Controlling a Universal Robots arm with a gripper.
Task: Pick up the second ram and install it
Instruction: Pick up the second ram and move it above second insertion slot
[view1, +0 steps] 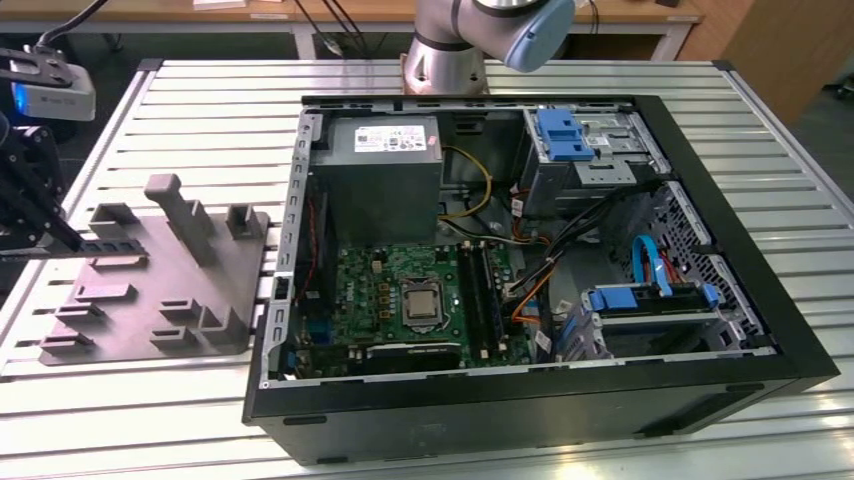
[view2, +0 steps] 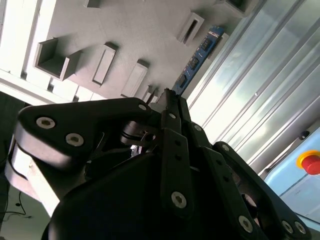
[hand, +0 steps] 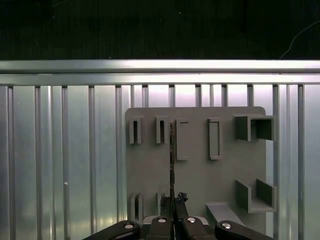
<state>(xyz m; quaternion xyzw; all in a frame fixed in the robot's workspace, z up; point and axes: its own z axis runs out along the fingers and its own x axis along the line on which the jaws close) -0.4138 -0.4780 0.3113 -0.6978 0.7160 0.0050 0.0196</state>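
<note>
The gripper (view2: 170, 97) is closed down to a narrow gap, and the second ram (view2: 197, 57) is clamped by one end between the jaws. In the second wrist view the strip is seen as a long blue-green board with black chips, reaching away from the fingertips (view2: 176, 107) along the edge of the grey fixture plate (view2: 125, 35). In the first wrist view the same strip (hand: 172, 150) is seen edge-on as a thin dark line, running from the gripper (hand: 173, 199) across the plate (hand: 200, 170) between two of its raised slot holders. Whether the strip touches the plate cannot be told.

At the far left of the exterior view the gripper (view1: 47, 225) is seen over the left end of the fixture plate (view1: 134, 300), which lies on the slatted aluminium table (view1: 147, 420). The open computer case (view1: 534, 410) is placed in the centre and right of the frame, well apart from the gripper. Inside it, the green motherboard (view1: 387, 300) lies in the lower middle, with the grey power-supply box (view1: 380, 175) above it in the frame. The arm's base (view1: 454, 50) stands at the top centre, behind the case.
</note>
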